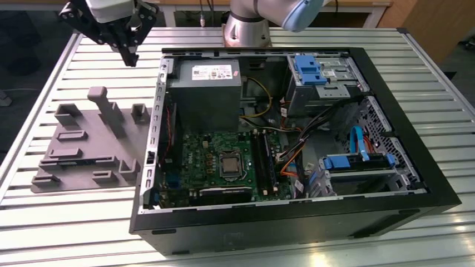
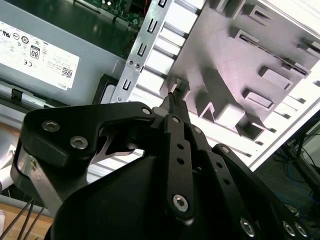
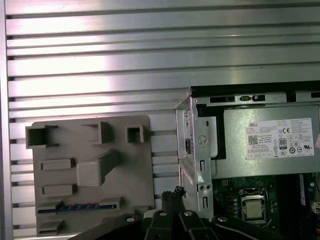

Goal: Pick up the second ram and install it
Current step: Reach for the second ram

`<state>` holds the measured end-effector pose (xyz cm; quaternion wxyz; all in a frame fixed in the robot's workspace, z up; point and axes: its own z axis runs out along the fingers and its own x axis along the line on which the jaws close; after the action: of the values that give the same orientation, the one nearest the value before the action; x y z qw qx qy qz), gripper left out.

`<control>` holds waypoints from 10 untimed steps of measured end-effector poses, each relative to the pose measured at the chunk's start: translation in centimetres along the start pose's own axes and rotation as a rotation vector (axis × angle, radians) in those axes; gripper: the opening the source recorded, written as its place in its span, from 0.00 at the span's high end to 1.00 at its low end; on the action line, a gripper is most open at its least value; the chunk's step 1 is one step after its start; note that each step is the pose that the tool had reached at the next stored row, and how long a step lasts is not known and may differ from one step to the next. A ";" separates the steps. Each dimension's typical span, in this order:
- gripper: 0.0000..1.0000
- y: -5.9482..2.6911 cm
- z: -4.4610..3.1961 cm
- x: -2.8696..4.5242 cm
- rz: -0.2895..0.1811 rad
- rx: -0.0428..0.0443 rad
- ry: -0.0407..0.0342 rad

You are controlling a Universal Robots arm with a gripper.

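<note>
I'm hanging my gripper (image 1: 132,60) above the slatted metal table (image 1: 74,222), on the exterior view's left. It is past the far edge of the grey holder block (image 1: 89,125) and left of the open PC case (image 1: 297,222). My fingers are pressing together at the tips and are gripping nothing (closed and empty, going by both wrist views). In the second wrist view the gripper (image 2: 176,95) is lining up over the holder block (image 2: 220,50) beside the case's metal edge. In the first wrist view the gripper (image 3: 172,194) is sitting between the holder block (image 3: 135,175) and the case wall.

The second ram (image 3: 77,206) is lying edge-up in a long slot in the near part of the holder, with blue-green marks showing along it in the first wrist view. In the exterior view the second ram (image 1: 74,162) is showing as a thin dark line with a blue tint. It is well apart from my fingertips, and I'm not touching it.

The case is lying on its side with the panel off. The power supply (image 1: 204,94) is sitting in its far-left part and the motherboard (image 1: 197,150) nearer. The long black slots (image 1: 263,161) are running just right of the CPU socket (image 1: 231,166). Whether any slot is holding a stick, I cannot tell.
</note>
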<state>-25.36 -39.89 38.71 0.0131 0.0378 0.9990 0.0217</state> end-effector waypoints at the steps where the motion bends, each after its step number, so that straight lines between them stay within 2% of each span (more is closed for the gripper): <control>1: 0.89 0.00 0.00 0.05 0.000 0.0000 0.0000; 10: 0.89 -0.04 0.02 0.46 0.000 0.0000 0.0000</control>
<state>-25.82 -39.90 38.68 0.0131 0.0379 0.9990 0.0217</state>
